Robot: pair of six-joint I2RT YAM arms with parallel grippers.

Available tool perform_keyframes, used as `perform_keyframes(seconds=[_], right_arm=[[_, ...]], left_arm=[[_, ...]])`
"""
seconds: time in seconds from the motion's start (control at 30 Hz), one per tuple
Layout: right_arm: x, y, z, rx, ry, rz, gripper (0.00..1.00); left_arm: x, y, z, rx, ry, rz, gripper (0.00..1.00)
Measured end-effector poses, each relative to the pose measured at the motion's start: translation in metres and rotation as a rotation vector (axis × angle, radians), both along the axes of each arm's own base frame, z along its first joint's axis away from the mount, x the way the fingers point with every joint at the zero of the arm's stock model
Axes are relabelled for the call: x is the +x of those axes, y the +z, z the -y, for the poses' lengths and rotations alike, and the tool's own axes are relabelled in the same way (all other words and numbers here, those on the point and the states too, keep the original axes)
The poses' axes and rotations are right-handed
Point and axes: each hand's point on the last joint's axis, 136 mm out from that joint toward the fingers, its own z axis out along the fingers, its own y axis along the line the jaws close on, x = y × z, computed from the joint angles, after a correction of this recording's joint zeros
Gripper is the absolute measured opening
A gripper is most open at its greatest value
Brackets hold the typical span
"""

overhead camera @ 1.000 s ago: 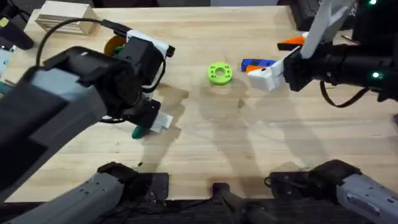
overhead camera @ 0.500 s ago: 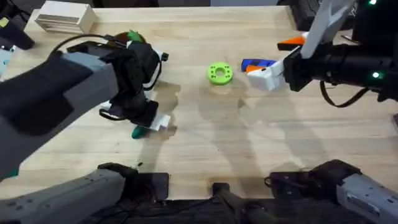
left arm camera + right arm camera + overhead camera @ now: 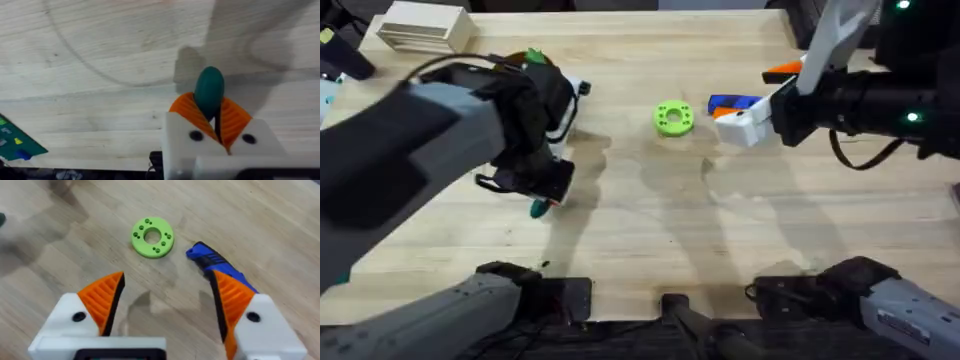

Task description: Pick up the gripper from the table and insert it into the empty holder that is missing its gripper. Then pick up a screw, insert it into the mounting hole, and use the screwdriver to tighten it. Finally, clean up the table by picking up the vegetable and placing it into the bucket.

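Note:
My left gripper [image 3: 210, 120] is shut on the dark green vegetable [image 3: 209, 91], which pokes out from between the orange pads just over the wood. From overhead the vegetable's tip [image 3: 538, 208] shows under the left gripper [image 3: 550, 195] at centre left. My right gripper [image 3: 167, 300] hangs open with nothing in it, above the blue screwdriver [image 3: 212, 262]. In the overhead view the right gripper [image 3: 730, 118] sits right next to the screwdriver [image 3: 732, 102]. An orange tip [image 3: 785, 68] lies at the back right beside a white angled bar [image 3: 835, 40]. My left arm hides the bucket.
A lime-green ring [image 3: 672, 117] lies at the table's middle back, also under the right wrist as the ring [image 3: 152, 236]. A wooden box [image 3: 420, 27] stands at the back left. A leafy green toy [image 3: 532, 56] peeks out behind my left arm.
My left arm has barely moved and still covers the bucket, with the vegetable held at about the same spot. The right arm has barely shifted.

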Motion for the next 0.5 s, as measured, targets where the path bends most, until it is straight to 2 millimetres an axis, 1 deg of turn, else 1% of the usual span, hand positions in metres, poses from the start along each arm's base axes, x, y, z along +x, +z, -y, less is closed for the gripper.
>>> perform_keyframes(seconds=[0.13, 0.17, 0.27, 0.3, 0.4, 0.5], right_arm=[[0.002, -0.005, -0.001, -0.006, 0.0, -0.018, 0.99], [0.002, -0.006, -0.001, -0.007, 0.0, -0.018, 0.99], [0.003, -0.005, -0.001, -0.005, 0.001, -0.014, 0.988], [0.003, -0.005, -0.001, -0.007, 0.002, -0.013, 0.988], [0.003, -0.005, -0.001, -0.007, 0.002, -0.013, 0.989], [0.003, -0.005, -0.001, -0.007, 0.002, -0.013, 0.99]], left_arm=[[0.009, 0.028, 0.002, -0.022, 0.0, 0.083, 0.03], [0.014, 0.035, 0.004, -0.028, 0.0, 0.109, 0.029], [0.037, 0.063, 0.01, -0.058, 0.0, 0.22, 0.029], [0.073, 0.094, 0.018, -0.093, -0.004, 0.379, 0.029], [0.115, 0.124, 0.023, -0.117, -0.018, 0.573, 0.029], [0.145, 0.147, 0.018, -0.125, 0.0, 0.72, 0.029]])
